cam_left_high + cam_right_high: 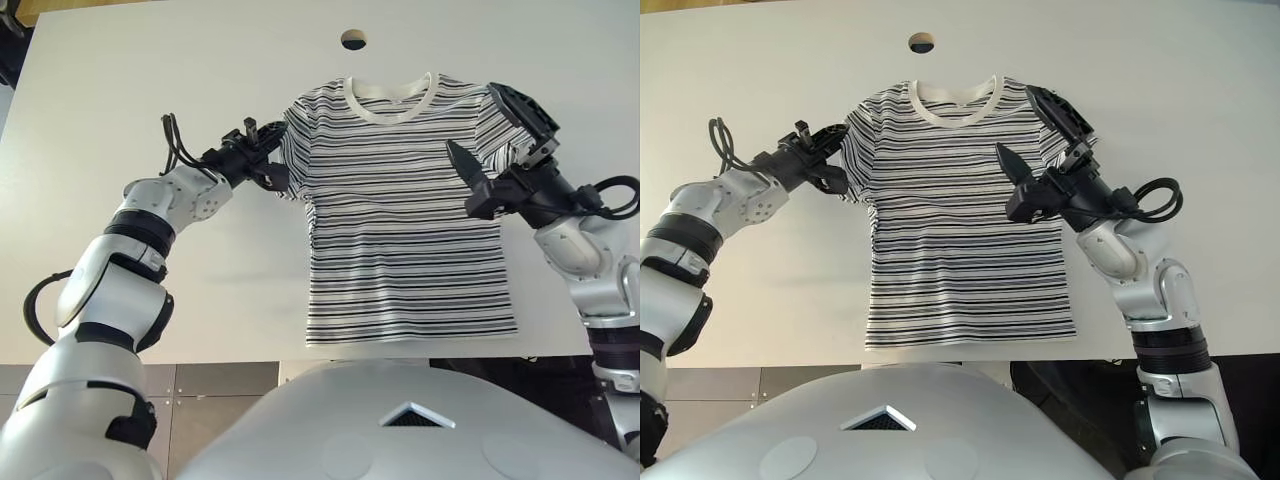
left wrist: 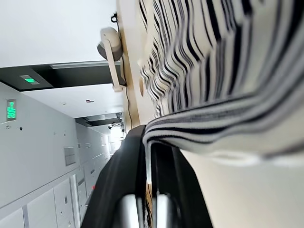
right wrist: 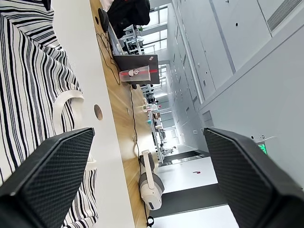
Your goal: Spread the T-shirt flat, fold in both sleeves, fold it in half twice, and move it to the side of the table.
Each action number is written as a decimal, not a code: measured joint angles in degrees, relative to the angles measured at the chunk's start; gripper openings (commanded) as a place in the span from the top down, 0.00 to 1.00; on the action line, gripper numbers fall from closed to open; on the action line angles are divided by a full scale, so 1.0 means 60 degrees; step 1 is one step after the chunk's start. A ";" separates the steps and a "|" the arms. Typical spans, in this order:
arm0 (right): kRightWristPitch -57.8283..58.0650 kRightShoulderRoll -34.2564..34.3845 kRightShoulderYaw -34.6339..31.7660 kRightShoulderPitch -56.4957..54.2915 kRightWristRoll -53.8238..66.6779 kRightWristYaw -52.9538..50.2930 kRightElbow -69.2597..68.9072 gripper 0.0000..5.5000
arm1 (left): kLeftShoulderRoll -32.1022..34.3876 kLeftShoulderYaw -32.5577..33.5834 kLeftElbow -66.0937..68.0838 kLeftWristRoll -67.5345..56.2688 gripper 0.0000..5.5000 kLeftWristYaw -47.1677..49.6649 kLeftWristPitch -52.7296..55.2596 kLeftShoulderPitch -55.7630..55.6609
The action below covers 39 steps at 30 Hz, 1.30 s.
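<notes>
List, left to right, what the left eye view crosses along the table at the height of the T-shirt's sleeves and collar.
Left gripper → T-shirt collar → right gripper

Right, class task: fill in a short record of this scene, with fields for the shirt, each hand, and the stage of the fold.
T-shirt: striped, white collar, spread flat on the white table
left hand: shut on the edge of the sleeve on the robot's left
right hand: wide open, over the sleeve on the robot's right
stage: flat; neither sleeve folded in yet
</notes>
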 measured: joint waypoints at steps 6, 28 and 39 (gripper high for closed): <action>-0.0036 0.0000 -0.0105 0.0080 0.0062 -0.0002 0.0016 0.22 | -0.0410 0.0136 -0.0478 -0.0053 0.98 0.0411 0.0101 0.0028; -0.0018 -0.0048 -0.0469 -0.0554 -0.0103 -0.0475 0.1560 0.22 | -0.2284 -0.0131 0.0665 -0.0084 0.53 0.0568 0.0410 -0.0966; 0.0259 -0.0668 0.1098 -0.6594 -0.2264 -0.3071 1.0470 0.22 | -0.1805 0.2453 -0.2108 -0.2500 0.49 0.1063 0.0156 0.0605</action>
